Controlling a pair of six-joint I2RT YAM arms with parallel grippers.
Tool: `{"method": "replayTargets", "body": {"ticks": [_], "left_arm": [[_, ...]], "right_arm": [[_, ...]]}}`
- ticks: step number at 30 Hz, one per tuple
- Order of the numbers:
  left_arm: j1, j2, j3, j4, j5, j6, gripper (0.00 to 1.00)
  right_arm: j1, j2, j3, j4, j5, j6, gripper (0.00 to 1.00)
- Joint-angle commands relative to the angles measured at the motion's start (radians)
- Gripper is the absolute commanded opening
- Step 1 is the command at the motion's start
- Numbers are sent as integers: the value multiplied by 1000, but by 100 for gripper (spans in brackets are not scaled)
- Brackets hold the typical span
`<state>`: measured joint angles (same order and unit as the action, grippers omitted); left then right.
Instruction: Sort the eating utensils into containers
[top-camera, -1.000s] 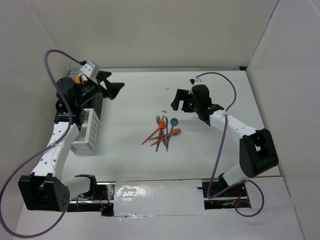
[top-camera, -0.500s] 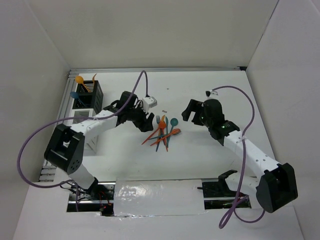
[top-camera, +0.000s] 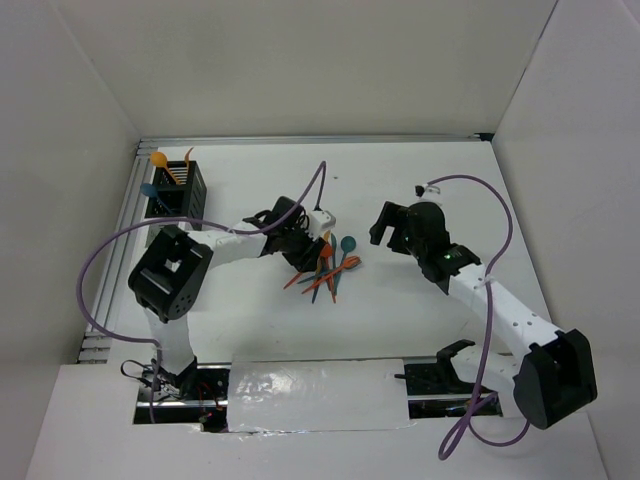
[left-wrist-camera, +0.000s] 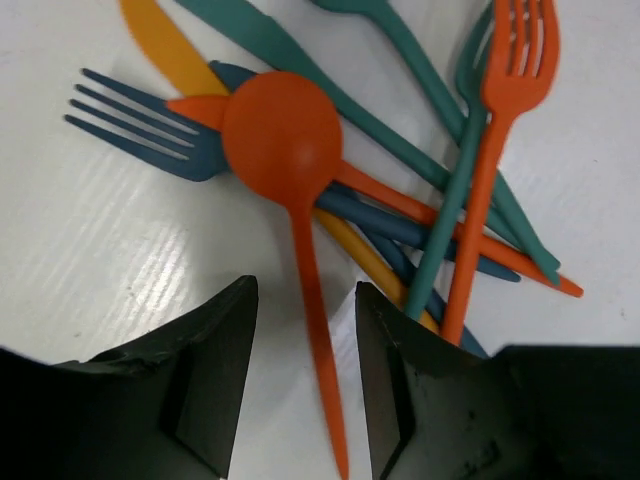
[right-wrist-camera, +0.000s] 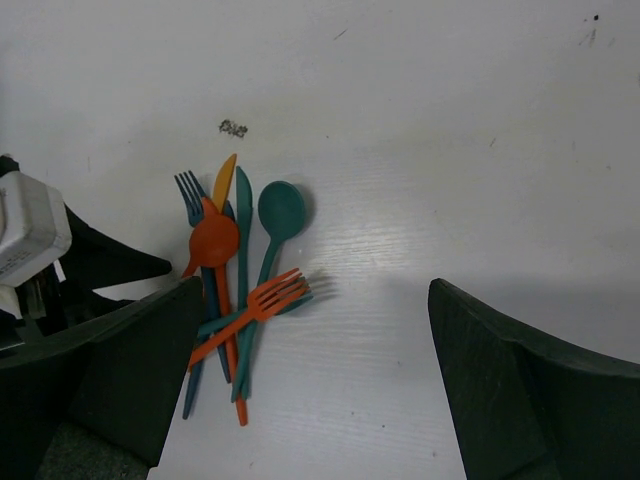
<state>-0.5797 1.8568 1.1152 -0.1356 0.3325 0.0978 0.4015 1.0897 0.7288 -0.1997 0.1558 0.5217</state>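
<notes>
Loose: three forks (left-wrist-camera: 150, 130), two spoons (left-wrist-camera: 282, 135), at least three knives (left-wrist-camera: 260, 35).

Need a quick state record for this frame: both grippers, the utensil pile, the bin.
left gripper: open, low over the pile, one finger on each side of the orange spoon handle, a gap showing on both sides
right gripper: open, empty, hovering to the right of the pile
pile: orange, blue and teal utensils crossed mid-table, orange spoon on top
black bin: far left, orange and blue utensils standing in it
</notes>
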Motion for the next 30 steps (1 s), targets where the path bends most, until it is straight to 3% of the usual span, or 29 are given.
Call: {"method": "replayTargets", "body": {"ticks": [1,6,12,13,14,17,20,25,26,27,29,30], "left_arm": [[7,19,21,44,-43,-15,56],[3,93,95,-6,-93,-21,52],[-25,157,147,-48,-113,-9,35],[-31,157,150,-48,-128,-12,29],[-28,160,153,-47,-169,-29,0],[3,107,118,0,-198,-93,0],[69,-80,28,127,-144,-174,0],[303,-520,-103,289,-9,-234,0],[420,-635,-139,350,98,-265,0],[406,-636,-167,390,99,-279,0],[544,-778,-247,477,190,-294,0],[693,-806,-265,534,191,-335,0]], "right_arm": [[-1,9,8,2,51,-28,100],[-3,38,17,11,51,-29,100],[-7,35,8,20,60,-29,100],[-7,35,8,20,60,-29,100],[-10,35,8,29,60,-28,100],[-12,32,-2,54,51,-25,100],[-12,45,10,54,22,-25,100],[-18,58,20,88,-13,-29,100],[-20,56,20,101,-30,-29,100],[-20,56,20,102,-30,-29,100],[-21,56,11,111,-42,-26,100],[-23,56,1,120,-42,-28,100]]}}
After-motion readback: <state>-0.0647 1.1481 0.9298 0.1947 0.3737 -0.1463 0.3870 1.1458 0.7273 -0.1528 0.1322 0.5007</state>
